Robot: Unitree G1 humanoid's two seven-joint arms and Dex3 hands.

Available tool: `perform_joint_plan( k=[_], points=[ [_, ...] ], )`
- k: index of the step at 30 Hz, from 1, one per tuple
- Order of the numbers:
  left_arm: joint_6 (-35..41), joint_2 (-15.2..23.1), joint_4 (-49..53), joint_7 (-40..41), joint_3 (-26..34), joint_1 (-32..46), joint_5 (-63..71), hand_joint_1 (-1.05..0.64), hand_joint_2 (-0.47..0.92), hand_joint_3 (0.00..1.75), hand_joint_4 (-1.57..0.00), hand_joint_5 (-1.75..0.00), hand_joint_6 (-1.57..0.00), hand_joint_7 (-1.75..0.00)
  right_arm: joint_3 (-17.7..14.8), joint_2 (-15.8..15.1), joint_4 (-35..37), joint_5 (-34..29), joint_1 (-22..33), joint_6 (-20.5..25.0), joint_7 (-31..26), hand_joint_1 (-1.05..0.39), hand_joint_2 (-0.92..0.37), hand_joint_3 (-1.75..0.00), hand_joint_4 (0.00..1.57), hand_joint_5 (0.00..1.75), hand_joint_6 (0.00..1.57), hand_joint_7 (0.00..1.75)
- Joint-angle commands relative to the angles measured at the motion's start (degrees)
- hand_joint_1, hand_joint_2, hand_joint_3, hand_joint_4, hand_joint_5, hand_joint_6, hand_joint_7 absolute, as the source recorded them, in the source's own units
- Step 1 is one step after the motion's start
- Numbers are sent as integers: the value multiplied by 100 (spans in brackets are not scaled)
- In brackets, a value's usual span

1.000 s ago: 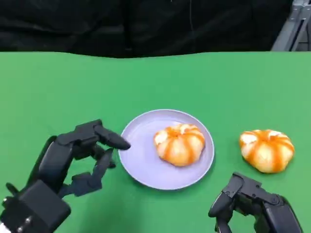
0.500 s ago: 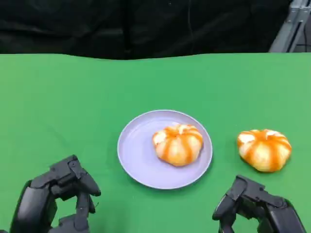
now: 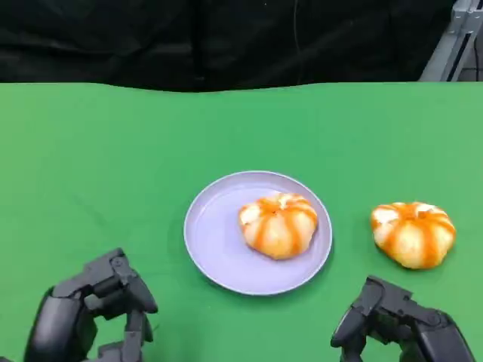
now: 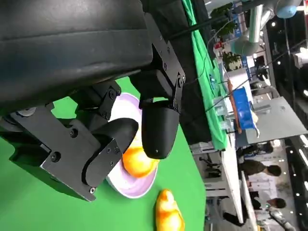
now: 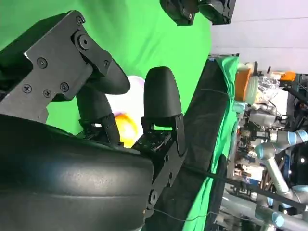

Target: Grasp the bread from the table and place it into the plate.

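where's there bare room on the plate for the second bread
The plate's bare half lies on the robot's left side, between its rim and the bread already on it. The plate's right half is crowded by that bread. The other bread sits on the green table, right of the plate.

The table [image 3: 113, 151] under me wears a matt green cloth, smooth and free of sheen. The plate [image 3: 215, 226] looks like smooth lilac plastic with a soft, dull gloss. Both breads, the one on the plate [image 3: 278, 225] and the one at the right [image 3: 413, 234], have a shiny glazed orange crust. My left hand [image 3: 90, 317] and right hand [image 3: 396, 324] are matt black plastic, screw-studded.
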Motion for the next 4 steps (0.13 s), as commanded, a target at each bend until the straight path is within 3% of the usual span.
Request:
perform_joint_plan(
  k=[1,4],
  points=[
    [-195,20,41,-20,-7,21,68,-8,29,153,-87,-174,-81,-159,-85,-85,-88,91,49,-20,43,2,-32,-143,66,174,66,154],
    [-126,-9,-24,-69,-54,32,-41,-7,30,152,-86,-173,-80,-158,-123,-98,-70,99,32,-54,60,1,-33,-140,66,175,66,154]
  ],
)
